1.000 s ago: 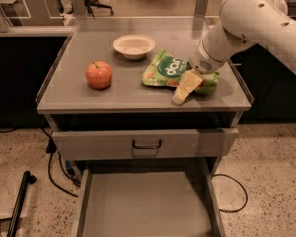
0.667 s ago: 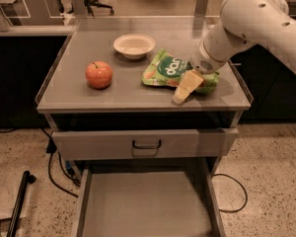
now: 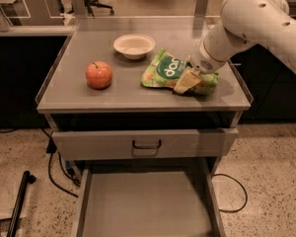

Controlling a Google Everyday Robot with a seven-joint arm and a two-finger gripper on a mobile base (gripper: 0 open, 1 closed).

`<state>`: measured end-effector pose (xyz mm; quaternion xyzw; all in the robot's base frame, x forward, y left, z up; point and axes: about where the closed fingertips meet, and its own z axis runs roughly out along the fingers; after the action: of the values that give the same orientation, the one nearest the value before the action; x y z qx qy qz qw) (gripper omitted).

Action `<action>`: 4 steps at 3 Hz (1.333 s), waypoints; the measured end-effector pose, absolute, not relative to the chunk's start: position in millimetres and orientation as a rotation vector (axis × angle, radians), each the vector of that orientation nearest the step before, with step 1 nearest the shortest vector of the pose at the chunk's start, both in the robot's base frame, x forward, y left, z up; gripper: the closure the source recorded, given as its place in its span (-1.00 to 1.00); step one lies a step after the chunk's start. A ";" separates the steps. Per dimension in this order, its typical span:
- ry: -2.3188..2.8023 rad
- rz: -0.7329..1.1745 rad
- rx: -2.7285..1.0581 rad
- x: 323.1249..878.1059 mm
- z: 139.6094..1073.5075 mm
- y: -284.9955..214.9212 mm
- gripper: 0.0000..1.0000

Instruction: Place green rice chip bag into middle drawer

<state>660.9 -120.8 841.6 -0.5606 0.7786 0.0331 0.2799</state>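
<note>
The green rice chip bag (image 3: 164,71) lies flat on the cabinet top, right of centre, with its dark green logo facing up. My gripper (image 3: 186,82) reaches down from the white arm (image 3: 246,23) at the right and rests on the bag's right half, hiding that part. The middle drawer (image 3: 148,206) is pulled out below, showing a bare grey floor and low side walls.
A red apple (image 3: 98,75) sits on the left of the cabinet top (image 3: 79,98). A white bowl (image 3: 134,46) stands behind the bag. A grey drawer front with a black handle (image 3: 147,143) hangs above the open drawer. Cables and a black pole (image 3: 19,201) lie on the floor at left.
</note>
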 end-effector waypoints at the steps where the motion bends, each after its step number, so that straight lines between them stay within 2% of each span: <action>1: 2.088 0.089 -1.503 660.9 841.6 -120.8 0.40; 2: 2.088 0.089 -1.503 660.9 841.6 -120.8 0.89; 3: 2.088 0.089 -1.503 660.9 841.5 -120.7 1.00; 4: 2.078 0.092 -1.511 660.8 846.1 -121.3 1.00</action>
<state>660.8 -121.3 846.1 -0.5639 0.7757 0.0345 0.2813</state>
